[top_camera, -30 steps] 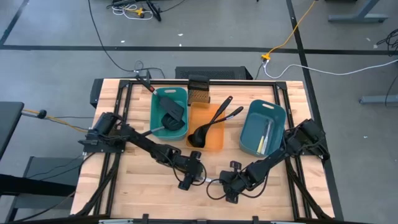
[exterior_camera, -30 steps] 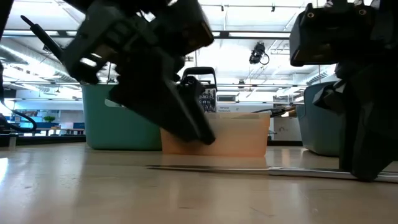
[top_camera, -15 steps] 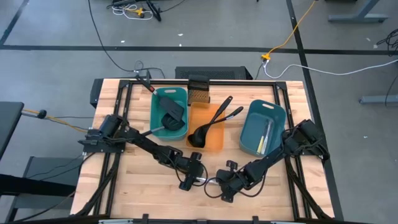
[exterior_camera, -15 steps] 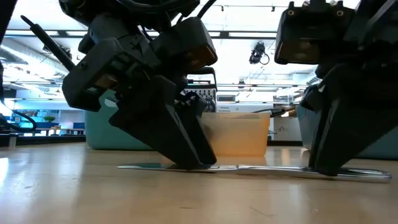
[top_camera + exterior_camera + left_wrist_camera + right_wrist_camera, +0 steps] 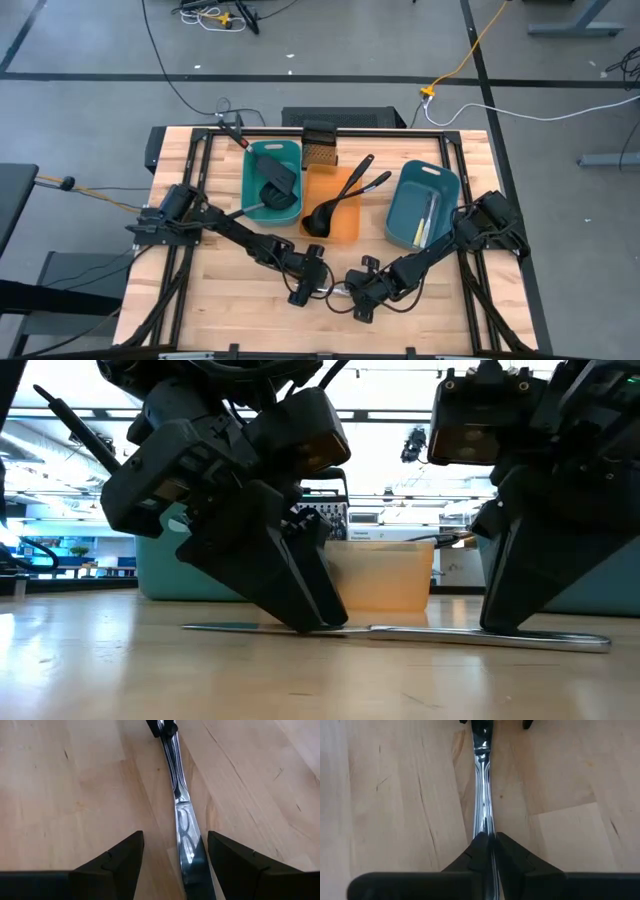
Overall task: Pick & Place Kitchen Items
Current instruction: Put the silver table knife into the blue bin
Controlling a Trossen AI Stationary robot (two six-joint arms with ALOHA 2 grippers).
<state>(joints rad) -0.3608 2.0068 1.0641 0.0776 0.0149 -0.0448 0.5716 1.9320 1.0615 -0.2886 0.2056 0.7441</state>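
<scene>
A silvery table knife (image 5: 400, 633) lies flat on the wooden table near its front edge. My left gripper (image 5: 175, 855) is open and tilted down, with one finger on each side of the blade (image 5: 186, 845). It touches nothing that I can see. My right gripper (image 5: 487, 847) is shut on the knife's handle. In the high view both grippers meet at the front middle, left (image 5: 308, 288) and right (image 5: 352, 297). Black spatulas (image 5: 275, 185) lie in the teal tray and black ladles (image 5: 335, 205) in the orange tray. My right gripper pinches the knife's slim handle (image 5: 484, 827) between its two fingertips. The fingers slant down from the table's right side and point along the knife. The knife stays flat on the table, and its handle end (image 5: 585, 642) sticks out behind the fingers.
A teal tray (image 5: 250, 190), an orange tray (image 5: 350, 228) and a blue tray (image 5: 405, 215) stand in a row at the table's middle. The blue tray holds pale cutlery (image 5: 428, 218). A dark mesh box (image 5: 320, 152) stands behind them. Bare wood lies to the front left and front right.
My left gripper has come down until its fingers stand on either side of the blade. My right gripper has gone toward the table's left edge, closer to the left gripper. The knife has slid a little leftward along the table with it.
</scene>
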